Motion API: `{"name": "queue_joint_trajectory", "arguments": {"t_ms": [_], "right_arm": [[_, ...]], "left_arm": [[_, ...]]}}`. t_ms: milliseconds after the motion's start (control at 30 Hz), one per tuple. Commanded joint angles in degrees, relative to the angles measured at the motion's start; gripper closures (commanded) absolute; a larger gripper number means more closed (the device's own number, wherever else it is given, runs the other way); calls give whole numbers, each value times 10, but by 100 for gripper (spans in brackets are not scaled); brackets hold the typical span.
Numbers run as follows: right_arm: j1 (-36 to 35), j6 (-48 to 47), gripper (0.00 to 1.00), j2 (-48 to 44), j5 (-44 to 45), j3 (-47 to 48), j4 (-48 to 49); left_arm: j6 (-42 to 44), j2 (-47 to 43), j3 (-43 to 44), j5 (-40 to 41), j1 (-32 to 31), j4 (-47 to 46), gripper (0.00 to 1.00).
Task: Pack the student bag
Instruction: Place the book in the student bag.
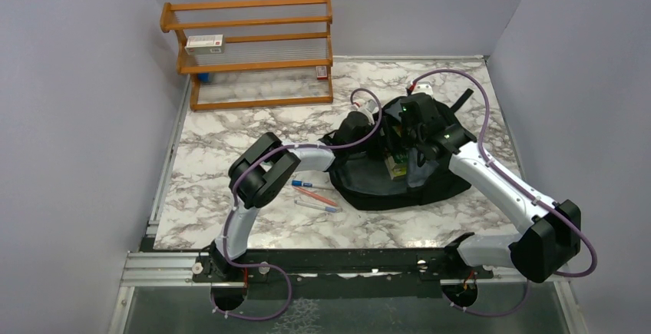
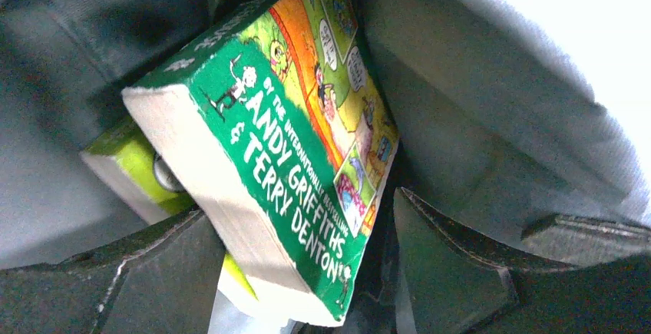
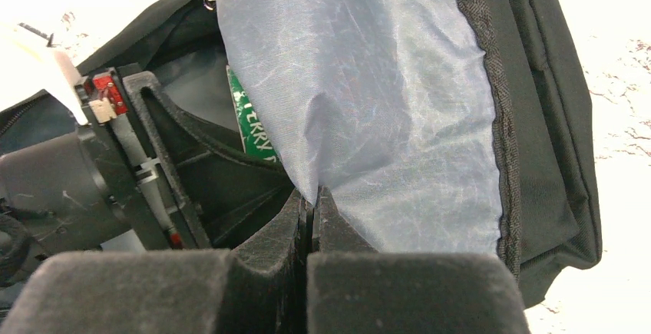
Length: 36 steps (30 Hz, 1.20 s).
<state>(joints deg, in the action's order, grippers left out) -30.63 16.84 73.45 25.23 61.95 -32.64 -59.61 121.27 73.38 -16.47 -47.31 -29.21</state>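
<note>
Backpack (image 1: 368, 188) lies right of centre on the table (image 1: 230, 134). Right gripper (image 3: 311, 203) clamps its grey lining (image 3: 384, 119) to hold the mouth wide; left gripper (image 2: 295, 207), jaws apart, flanks the green paperback (image 2: 284, 119) inside

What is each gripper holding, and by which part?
The right gripper pinches the student bag by its grey inner lining. The left gripper holds nothing: its jaws stand open either side of the green book.

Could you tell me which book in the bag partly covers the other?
The dark green Andy Griffiths book; the lime-green book peeks out behind it.
</note>
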Motion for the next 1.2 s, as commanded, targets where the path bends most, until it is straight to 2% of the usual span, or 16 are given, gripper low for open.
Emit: {"name": "queue_joint_trajectory", "arguments": {"t_ms": [0,333,500,567,700,833,1000,1167], "right_arm": [[1,-8,99,-19,18,-6,14],[1,-8,99,-19,19,-14,9],[1,-8,99,-20,-1,-21,10],[1,-15,99,-21,-21,-24,10],[1,-49,99,-25,-126,-31,25],[1,-60,99,-17,-202,-31,16],[1,-63,99,-2,-232,-33,8],[1,-58,99,1,-233,-32,6]], "left_arm": [[41,-46,-23,-2,6,34,23],[126,-107,-27,21,10,147,22],[170,-177,-58,44,19,193,22],[189,-215,-76,56,22,204,22],[218,-290,-97,58,39,254,22],[251,-364,-112,102,61,329,20],[269,-406,-134,154,104,399,17],[279,-405,-146,168,110,421,17]]}}
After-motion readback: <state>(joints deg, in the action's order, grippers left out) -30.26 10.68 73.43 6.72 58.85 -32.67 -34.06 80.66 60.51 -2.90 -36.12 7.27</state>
